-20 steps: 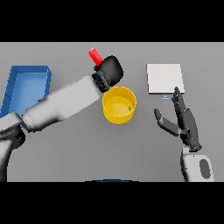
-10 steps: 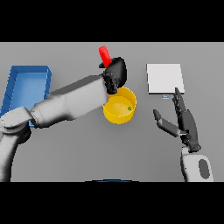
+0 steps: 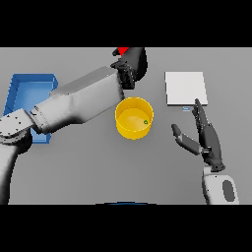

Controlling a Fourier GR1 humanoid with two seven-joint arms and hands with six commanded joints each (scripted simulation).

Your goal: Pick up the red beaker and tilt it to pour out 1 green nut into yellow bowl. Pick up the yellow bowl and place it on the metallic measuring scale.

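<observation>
Blocky white-grey arms end in a dark left hand [image 3: 133,64] and right hand [image 3: 209,140].

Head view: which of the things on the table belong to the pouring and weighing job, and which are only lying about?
Part of the job:
- red beaker, held in the left hand
- yellow bowl
- green nut inside the bowl
- metallic measuring scale
- right hand, open near the scale

Only lying about:
- blue tray at the left

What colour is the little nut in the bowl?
Green nut, seen in the head view, inside the yellow bowl.
</observation>
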